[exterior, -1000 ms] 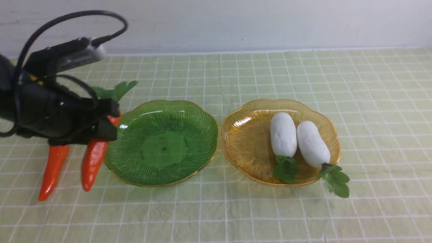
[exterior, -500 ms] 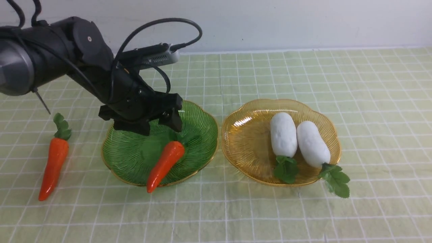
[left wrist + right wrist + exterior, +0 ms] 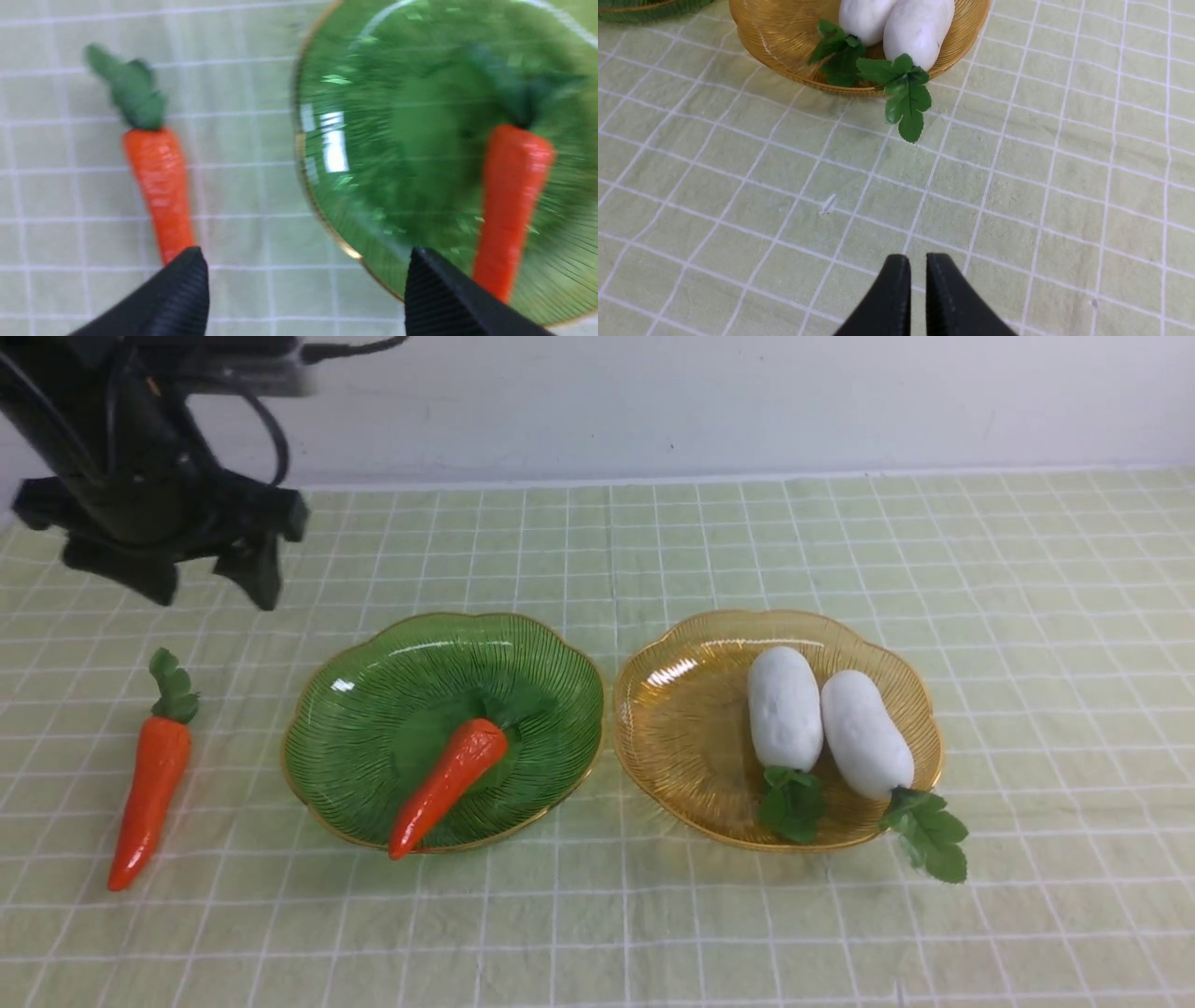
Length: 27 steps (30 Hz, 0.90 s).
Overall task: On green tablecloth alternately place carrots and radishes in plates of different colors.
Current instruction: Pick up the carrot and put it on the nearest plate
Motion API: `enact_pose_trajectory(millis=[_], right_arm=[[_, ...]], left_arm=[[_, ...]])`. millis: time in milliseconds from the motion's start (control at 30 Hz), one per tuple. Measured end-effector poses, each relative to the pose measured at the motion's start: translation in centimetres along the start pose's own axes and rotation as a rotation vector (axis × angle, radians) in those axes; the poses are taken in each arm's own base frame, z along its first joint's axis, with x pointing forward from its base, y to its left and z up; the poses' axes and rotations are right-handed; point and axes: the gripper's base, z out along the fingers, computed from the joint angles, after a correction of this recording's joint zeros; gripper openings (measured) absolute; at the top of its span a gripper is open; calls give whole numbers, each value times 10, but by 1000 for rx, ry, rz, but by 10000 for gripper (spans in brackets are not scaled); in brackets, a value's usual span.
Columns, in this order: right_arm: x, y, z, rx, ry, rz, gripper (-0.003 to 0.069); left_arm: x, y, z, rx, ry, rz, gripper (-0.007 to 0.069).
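A loose carrot (image 3: 154,793) was seen at the far left of the frame, laid flat on the pale green cloth (image 3: 560,933), its leafy top (image 3: 175,691) pointed toward the upper part of the picture and its tip toward the lower left. By its glossy skin it was judged light, stiff and rather slippery, unlikely to be bruised; a hold across the thick orange shoulder, just below the greens, was favored over one on the tapered tip or the limp leaves, where grip could be lost.

The left claw (image 3: 210,588) was pictured at the upper left, slightly to the right of the loose carrot and above it in the frame, apart from it. Its fingers were spread wide, and nothing was held between them. For a pickup, the claw would have to be brought leftward, lowered and set astride the shoulder.

Left of center, the green plate (image 3: 364,709) was occupied by a second carrot (image 3: 448,789), laid aslant with its tip over the lower rim. Right of center, two radishes (image 3: 784,709) were held by the amber plate (image 3: 686,728). The task was judged nearly finished, with one carrot left to be plated.

The right claw (image 3: 918,259), caught only by its own wrist camera, was all but closed, with nothing gripped.
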Motion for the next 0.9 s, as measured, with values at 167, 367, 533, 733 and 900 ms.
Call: enact_pose_trajectory(millis=[167,367,533,733,900], right_arm=[[0,1,0,-8,-5,6,46],[-1,1,0,-10,-10,8,46],[-2,1,0,-8,-19,8,46],[-2,1,0,-8,-22,8,46],[-2,1,0,-8,-22,8,46]], left_arm=[[9,27,53,-132,151,-109,498],[14,35,119,-224,300,-101,498],[17,34,158,-247,356,-92,498],[20,34,182,-262,380,-100,391],[19,37,184,-301,379,-75,209]])
